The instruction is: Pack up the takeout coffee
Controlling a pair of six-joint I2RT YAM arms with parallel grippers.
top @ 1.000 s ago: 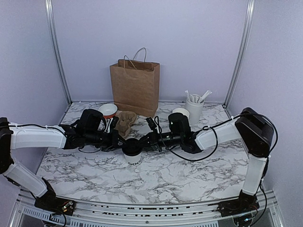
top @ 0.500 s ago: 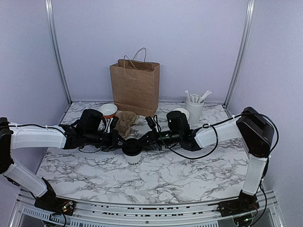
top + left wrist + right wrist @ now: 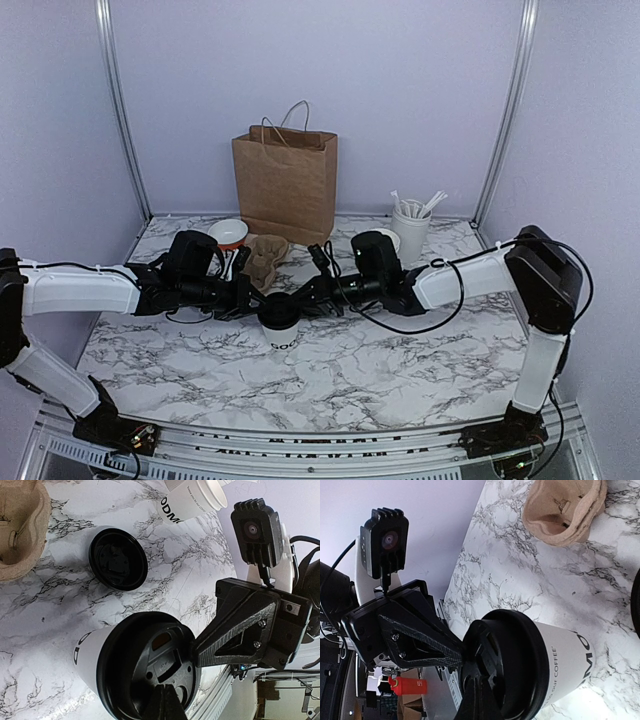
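Bearing down on the black lid [image 3: 279,311] from both sides is what I judge this step to be; the takeout coffee cup [image 3: 282,338] stands upright in the middle of the surface [image 3: 400,370], about midway between its left and right edges, with the lid on top. My left claw [image 3: 162,702] is fully closed with nothing between its fingers, its tip set on the lid's left side; my right claw [image 3: 479,700] is closed the same way, empty, its tip against the opposite side of the lid. The closed fingers look deliberate to me: a blunt point pushes a lid down better than spread fingers would, and two points from opposite sides should keep the cup from tipping or sliding; whether the lid is seated all round I cannot tell, as my own arms hide part of the rim.

The pulp carrier [image 3: 265,258] lies just behind the cup toward the back edge; the paper bag [image 3: 286,185] stands upright at the middle of the back edge, mouth up, placed to receive the packed drink, I would guess; the cup is in neither yet. A spare lid [image 3: 118,558] lies flat on the surface a little apart from the cup; the stirrer cup [image 3: 410,225] sits near the back right corner, out of the work.
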